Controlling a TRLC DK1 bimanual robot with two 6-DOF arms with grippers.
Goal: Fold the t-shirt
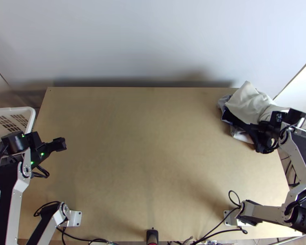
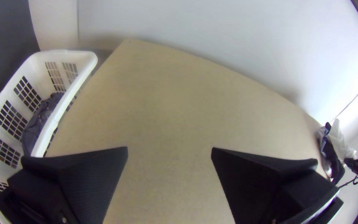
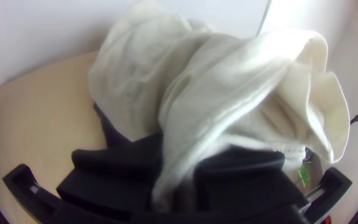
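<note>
Cream cloth (image 3: 224, 99), loosely bunched, seems pinched in right gripper (image 1: 262, 131) jaws; left gripper (image 1: 61, 144) jaws gape empty

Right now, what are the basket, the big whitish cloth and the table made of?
The basket looks like white plastic, slightly shiny: its smooth rim and grid of holes seem molded in one piece. The whitish cloth seems soft, matte fabric, maybe cotton, since it droops in loose folds. The table looks like pale, dull wood, perhaps a board, flat and light brown.
</note>
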